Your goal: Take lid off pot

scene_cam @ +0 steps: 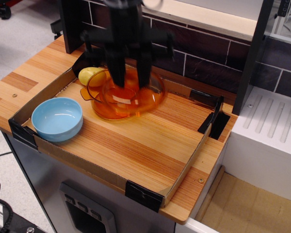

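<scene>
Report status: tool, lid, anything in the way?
Tool shut on lid, image blurred. Lid off pot, held to its right above tray floor. Yellow object behind pot, bowl left, neither blocking.
</scene>
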Controlling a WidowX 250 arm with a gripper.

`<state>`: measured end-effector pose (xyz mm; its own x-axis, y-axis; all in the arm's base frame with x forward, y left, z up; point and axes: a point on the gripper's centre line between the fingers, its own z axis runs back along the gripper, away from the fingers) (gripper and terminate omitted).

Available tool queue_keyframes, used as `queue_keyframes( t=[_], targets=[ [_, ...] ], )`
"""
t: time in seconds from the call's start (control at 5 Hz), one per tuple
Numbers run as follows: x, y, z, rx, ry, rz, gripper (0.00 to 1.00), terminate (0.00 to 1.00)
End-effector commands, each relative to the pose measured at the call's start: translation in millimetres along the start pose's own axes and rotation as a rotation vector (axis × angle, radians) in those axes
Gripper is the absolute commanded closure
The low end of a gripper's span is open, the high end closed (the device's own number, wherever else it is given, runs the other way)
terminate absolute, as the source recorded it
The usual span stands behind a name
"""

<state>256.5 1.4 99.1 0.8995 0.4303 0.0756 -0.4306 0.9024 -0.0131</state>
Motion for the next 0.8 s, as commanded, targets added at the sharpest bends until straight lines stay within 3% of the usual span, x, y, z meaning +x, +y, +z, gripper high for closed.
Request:
queue_keyframes(
  t=[0.0, 0.2, 0.6],
  targets=[
    [-8, -1, -29, 0.051, -0.051, -0.043, 1.00, 0.00],
    [-10, -1, -47, 0.086, -0.057, -0.049, 1.00, 0.00],
    [2, -18, -62, 0.090, -0.051, -0.009, 1.00, 0.00]
  ],
)
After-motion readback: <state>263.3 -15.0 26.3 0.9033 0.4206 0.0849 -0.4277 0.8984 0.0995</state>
